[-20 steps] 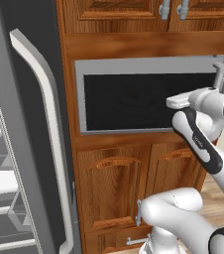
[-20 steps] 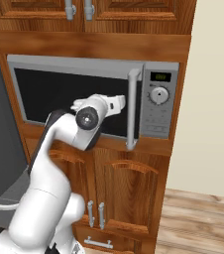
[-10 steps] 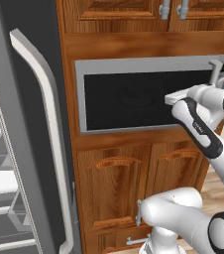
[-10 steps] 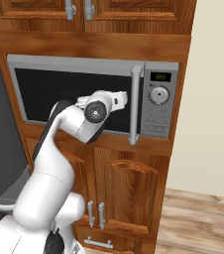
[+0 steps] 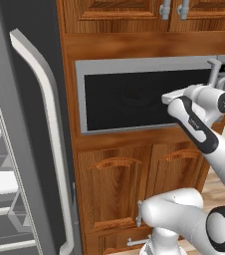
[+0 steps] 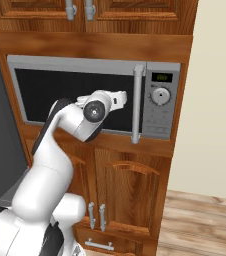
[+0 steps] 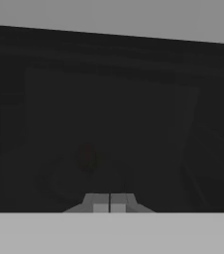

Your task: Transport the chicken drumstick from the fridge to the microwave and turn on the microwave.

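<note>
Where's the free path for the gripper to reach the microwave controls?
Free: the dark glass between the shut gripper and the bar handle of the microwave. Beyond the handle, the knob and the keypad under it are unobstructed. Tight spot: the handle stands proud of the door.

fridge left of microwave | cabinets below | gripper before door
</note>
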Robot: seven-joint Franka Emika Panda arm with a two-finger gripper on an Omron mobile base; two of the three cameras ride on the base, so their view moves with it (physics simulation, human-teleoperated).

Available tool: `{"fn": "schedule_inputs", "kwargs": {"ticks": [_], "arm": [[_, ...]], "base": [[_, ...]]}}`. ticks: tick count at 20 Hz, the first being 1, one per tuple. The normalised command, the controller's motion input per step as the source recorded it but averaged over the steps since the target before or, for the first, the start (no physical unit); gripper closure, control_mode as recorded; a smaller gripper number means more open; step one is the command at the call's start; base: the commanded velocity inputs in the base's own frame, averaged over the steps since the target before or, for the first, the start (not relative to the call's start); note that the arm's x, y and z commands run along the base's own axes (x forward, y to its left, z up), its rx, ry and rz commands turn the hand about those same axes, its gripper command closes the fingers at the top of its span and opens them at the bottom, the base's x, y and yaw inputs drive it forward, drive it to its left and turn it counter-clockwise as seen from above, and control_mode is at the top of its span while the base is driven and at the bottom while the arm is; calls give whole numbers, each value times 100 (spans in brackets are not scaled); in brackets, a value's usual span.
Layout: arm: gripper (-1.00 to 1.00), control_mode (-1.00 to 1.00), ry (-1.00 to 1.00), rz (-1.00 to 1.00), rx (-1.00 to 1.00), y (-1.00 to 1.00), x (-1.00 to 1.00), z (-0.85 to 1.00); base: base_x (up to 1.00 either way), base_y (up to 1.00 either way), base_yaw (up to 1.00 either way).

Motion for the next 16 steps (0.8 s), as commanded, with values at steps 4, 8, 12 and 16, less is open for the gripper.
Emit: {"fn": "schedule_inputs", "kwargs": {"ticks": [4,8,12,16], "arm": [[100,-100,0,-1,0,0,39,-1],[100,-100,0,0,0,0,36,0],[100,-100,0,-1,0,0,-4,7],[100,-100,0,0,0,-1,-21,20]], "base": [[0,0,0],[0,0,0],[0,0,0],[0,0,0]]}}
